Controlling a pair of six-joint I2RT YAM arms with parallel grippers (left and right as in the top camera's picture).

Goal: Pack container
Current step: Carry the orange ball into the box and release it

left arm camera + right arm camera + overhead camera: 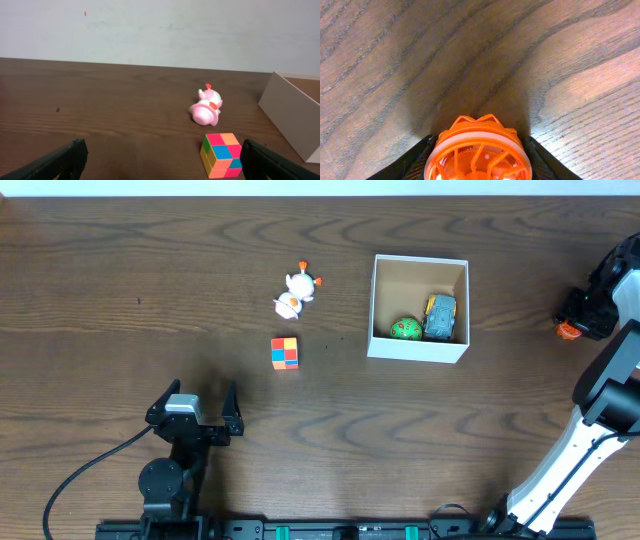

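The container is a square white-walled cardboard box with a brown inside, right of centre; its wall shows in the left wrist view. It holds a green ball and a yellow-grey toy vehicle. A pink-white toy figure and a multicoloured cube lie on the table left of the box. My left gripper is open and empty, near the front, with the cube ahead of it and off to its right. My right gripper is shut on an orange round cage toy, right of the box.
The dark wooden table spreads under everything. A pale wall stands behind it. The right arm's white links run down the right side.
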